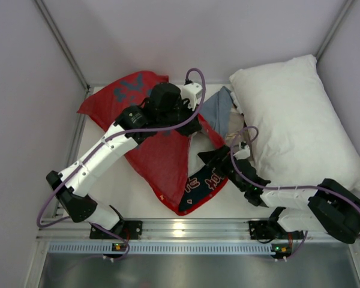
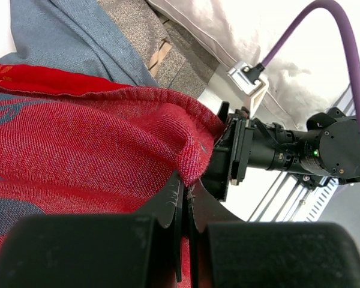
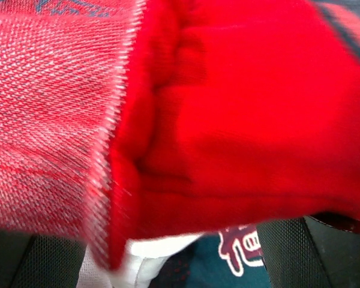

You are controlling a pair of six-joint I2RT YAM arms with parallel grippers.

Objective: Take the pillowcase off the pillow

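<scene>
Pillowcase [image 2: 96, 138], red, hem pinched in left gripper [image 2: 183, 195]

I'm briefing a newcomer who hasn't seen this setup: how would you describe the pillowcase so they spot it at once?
On the table, left of centre, under the left arm, lies a big crumpled red cloth: the pillowcase, its edge pinched in the left gripper. Unlike the plain grey-blue cloth beside it, it is red with grey-blue print.

No text fully readable. Red letter-like marks on dark hem of pillowcase [image 1: 162, 159], lower centre of top view: too small to read. Blue letter-like shapes at its upper left end: unclear. Right wrist view, bottom centre: white-outlined red characters, cut off, illegible.
</scene>
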